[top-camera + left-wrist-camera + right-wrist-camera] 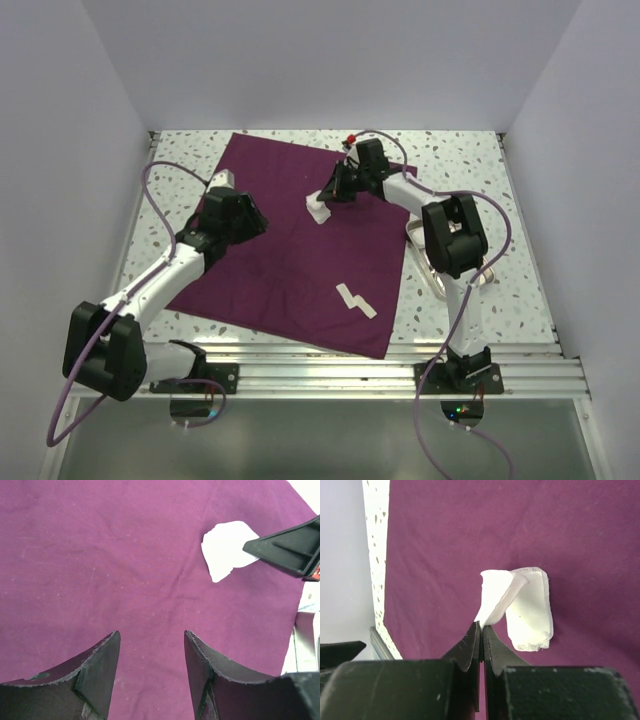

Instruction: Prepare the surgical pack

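Observation:
The dark purple cloth [290, 270] of the surgical pack lies spread flat on the table. My right gripper [482, 626] is shut on the edge of a white gauze square [527, 612] and lifts one flap of it just above the cloth, near the cloth's far middle [318, 209]. My left gripper [151, 635] hovers open over bare cloth [100, 555], left of that gauze [225, 550], with nothing between its fingers. More white gauze [355, 300] lies in a zigzag on the cloth's near right part. No clamps show.
A silver metal tray [414, 245] sits on the speckled table right of the cloth, mostly hidden under my right arm. White walls close in the table on three sides. The right gripper's finger [290, 547] juts into the left wrist view.

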